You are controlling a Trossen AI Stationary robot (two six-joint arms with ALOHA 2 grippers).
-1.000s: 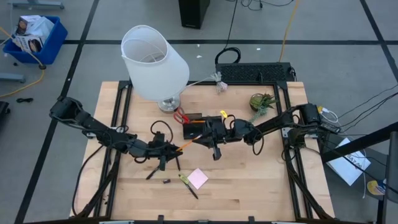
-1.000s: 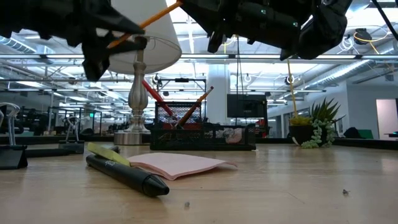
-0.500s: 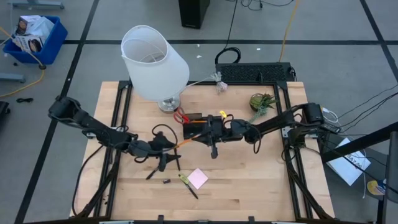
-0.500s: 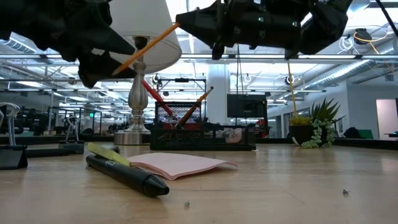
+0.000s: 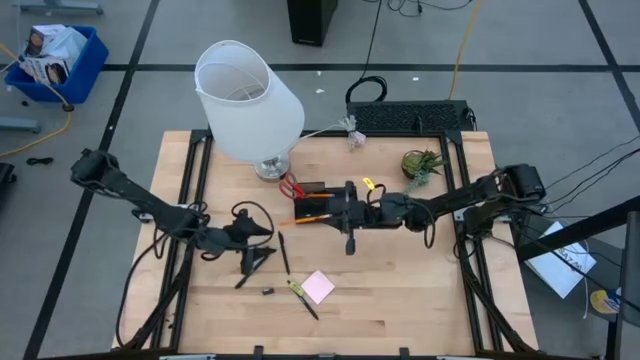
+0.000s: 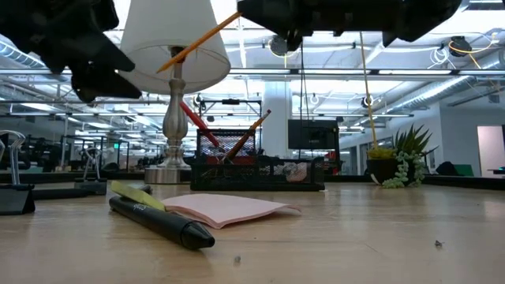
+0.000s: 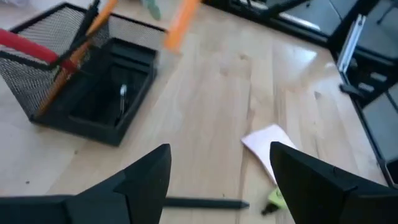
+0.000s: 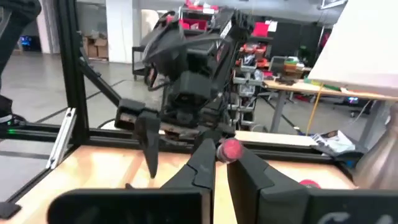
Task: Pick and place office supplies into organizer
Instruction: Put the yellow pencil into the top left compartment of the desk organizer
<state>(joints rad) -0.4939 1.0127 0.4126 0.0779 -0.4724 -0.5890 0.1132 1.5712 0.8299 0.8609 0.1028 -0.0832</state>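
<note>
We hold the orange pencil [image 5: 312, 218] in the right gripper [image 5: 340, 213], jaws closed on its eraser end, so its tip points past the organizer [image 5: 312, 203] toward the left gripper. This grip keeps the shaft free for lowering into a compartment (red-handled scissors [image 5: 290, 186] and another pencil already stand there). The left gripper [image 5: 252, 256] hangs apart with jaws wide and empty, clear of the pencil. We judge placement comes next. A black pen [image 5: 283, 252], marker [image 5: 297, 290] and pink pad [image 5: 320, 287] lie unsorted on the table [image 5: 420, 300].
</note>
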